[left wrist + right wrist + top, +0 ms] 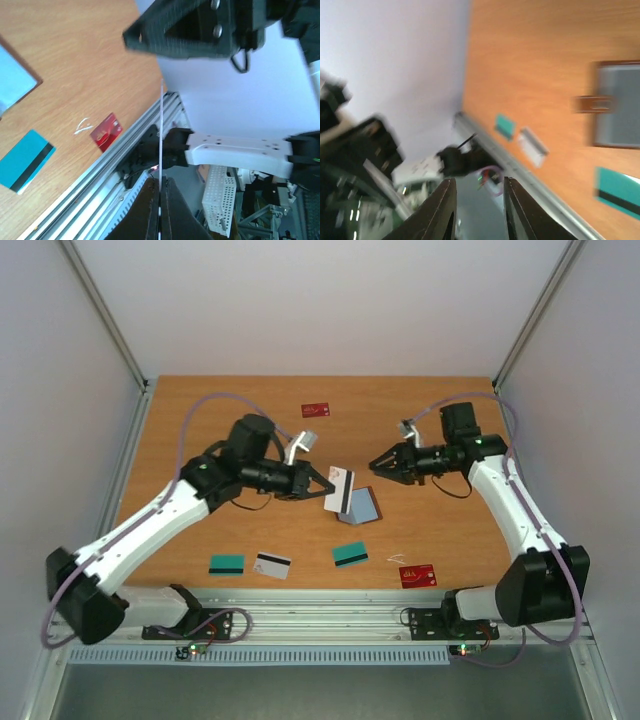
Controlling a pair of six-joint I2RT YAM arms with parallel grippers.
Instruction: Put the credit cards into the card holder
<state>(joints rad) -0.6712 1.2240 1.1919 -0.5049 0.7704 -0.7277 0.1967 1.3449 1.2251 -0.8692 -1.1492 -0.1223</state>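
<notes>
My left gripper [327,483] is shut on a white credit card with a black stripe [340,491], held above the table just left of the card holder [361,507]. The holder lies open at mid table, its grey-blue lining up. In the left wrist view the card [161,130] shows edge-on between the closed fingers [150,215]. My right gripper [376,466] hovers open and empty a short way right of the held card; its fingers [445,210] stand apart. The holder [617,105] with its brown snap tab also shows in the right wrist view.
More cards lie flat on the wood: a red one [316,410] at the back, a teal one [227,564], a white one [273,565], a teal one [350,555] and a red one [418,575] near the front edge. A metal rail [320,615] borders the front.
</notes>
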